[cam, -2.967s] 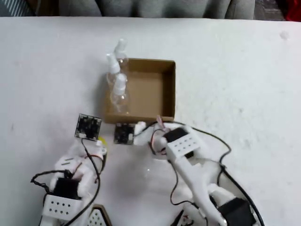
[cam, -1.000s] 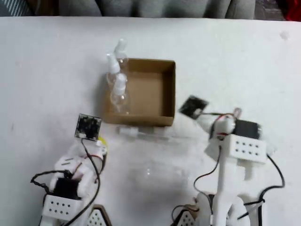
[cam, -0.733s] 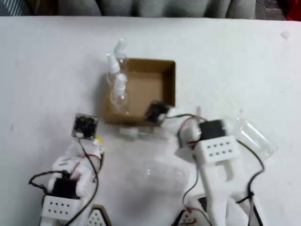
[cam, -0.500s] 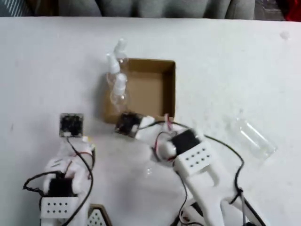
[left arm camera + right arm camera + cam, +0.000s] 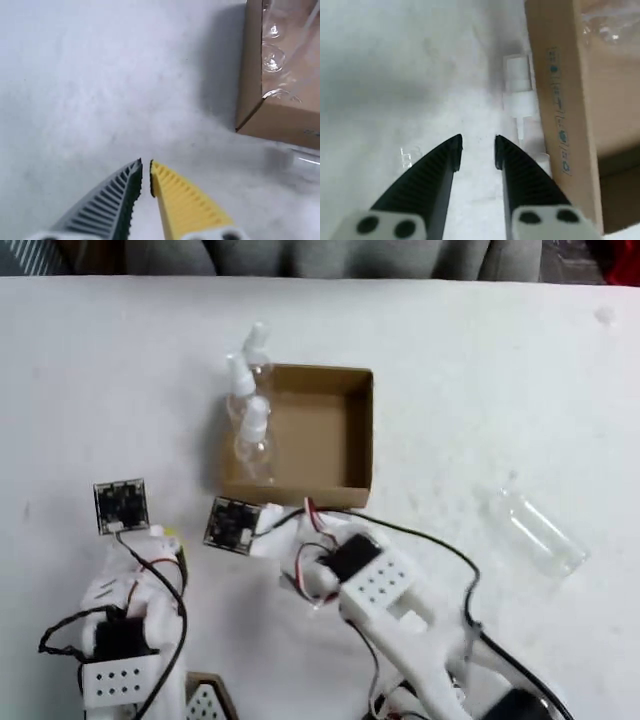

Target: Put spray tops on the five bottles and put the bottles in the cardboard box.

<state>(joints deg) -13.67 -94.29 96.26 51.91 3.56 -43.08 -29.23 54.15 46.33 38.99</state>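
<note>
The cardboard box stands mid-table. Three clear bottles with white spray tops stand against its left wall, and their bases show in the left wrist view. Another clear bottle without a top lies on the table far to the right. A white spray top lies on the table against the box's front wall. My right gripper hovers open just short of it, holding nothing. My left gripper is shut over bare table, left of the box's front corner.
The right arm stretches across the table in front of the box, trailing cables. The left arm sits at the near left. Open table lies to the left of the box and behind it.
The right arm swung from the right side to the box's front left corner, leaving a clear bottle lying on the table at the right. The left arm drew back to the left.
</note>
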